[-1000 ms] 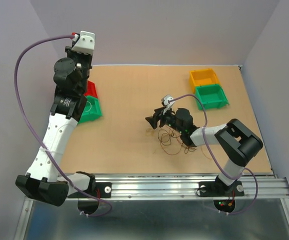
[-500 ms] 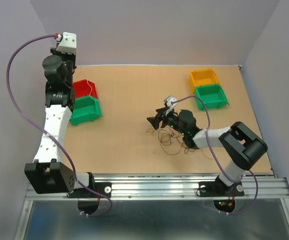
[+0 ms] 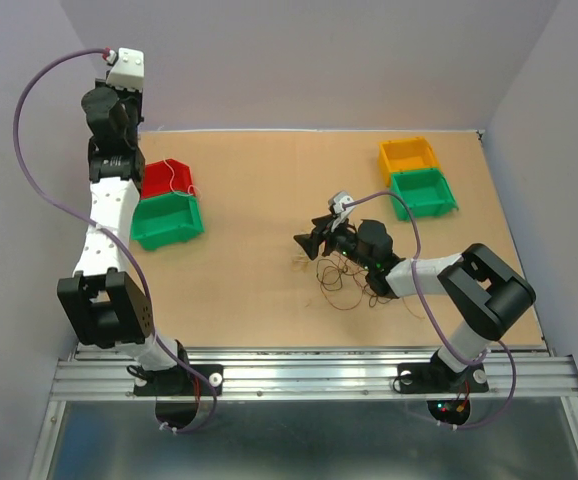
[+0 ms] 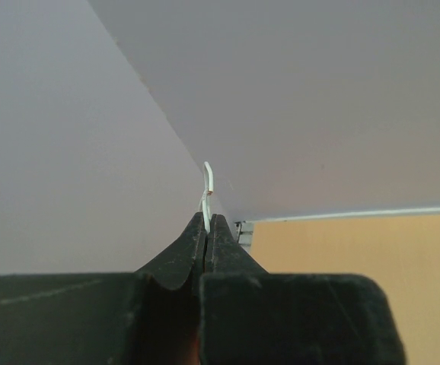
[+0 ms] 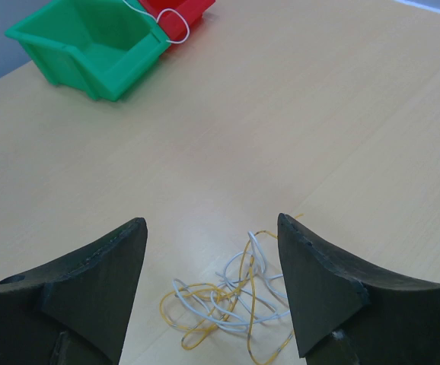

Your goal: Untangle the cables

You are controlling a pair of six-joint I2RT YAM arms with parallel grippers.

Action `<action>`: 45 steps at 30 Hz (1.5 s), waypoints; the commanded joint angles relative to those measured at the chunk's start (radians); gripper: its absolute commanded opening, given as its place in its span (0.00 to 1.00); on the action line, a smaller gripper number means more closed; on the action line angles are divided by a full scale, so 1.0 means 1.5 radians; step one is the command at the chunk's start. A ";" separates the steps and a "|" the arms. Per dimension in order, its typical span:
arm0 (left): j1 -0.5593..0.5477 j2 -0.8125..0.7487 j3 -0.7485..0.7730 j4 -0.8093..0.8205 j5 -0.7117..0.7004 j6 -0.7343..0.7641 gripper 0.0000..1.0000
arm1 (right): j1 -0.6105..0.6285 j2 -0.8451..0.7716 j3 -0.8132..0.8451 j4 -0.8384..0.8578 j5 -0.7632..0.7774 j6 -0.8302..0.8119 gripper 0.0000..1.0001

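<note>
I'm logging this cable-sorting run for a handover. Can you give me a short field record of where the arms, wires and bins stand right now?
left gripper: shut on a white wire, high near the back-left wall corner
right gripper: open, low over the tangle
tangle: yellow and whitish wires, loose loops on the table
red bin: white loop draped over its rim
green bin: beside the red bin, no wire seen inside
</note>
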State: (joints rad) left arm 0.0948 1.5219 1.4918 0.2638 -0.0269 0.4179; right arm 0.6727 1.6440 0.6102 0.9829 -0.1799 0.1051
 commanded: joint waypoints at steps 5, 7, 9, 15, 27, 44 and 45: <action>0.026 0.043 0.111 0.006 -0.017 0.030 0.00 | 0.000 -0.013 -0.008 0.054 0.002 -0.006 0.75; 0.027 0.043 0.096 0.023 -0.020 0.042 0.00 | 0.000 -0.015 -0.009 0.055 -0.001 -0.005 0.75; 0.030 0.047 0.082 0.041 -0.029 0.053 0.00 | 0.000 -0.013 -0.007 0.055 -0.002 -0.005 0.75; 0.041 0.047 0.058 0.043 -0.001 0.049 0.00 | 0.000 -0.009 -0.006 0.055 0.001 -0.006 0.75; 0.043 0.034 -0.062 0.041 0.062 0.039 0.00 | 0.000 -0.016 -0.013 0.057 0.003 -0.004 0.75; 0.070 0.209 -0.033 -0.174 0.091 0.190 0.00 | 0.001 -0.034 -0.024 0.059 0.010 -0.008 0.75; 0.071 0.220 -0.025 -0.175 0.086 0.193 0.00 | 0.000 -0.032 -0.024 0.060 0.009 -0.007 0.75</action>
State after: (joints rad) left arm 0.2020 1.8305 1.3865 0.0509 0.1108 0.6456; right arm 0.6727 1.6218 0.5896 1.0039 -0.1738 0.1047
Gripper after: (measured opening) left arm 0.037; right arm 0.747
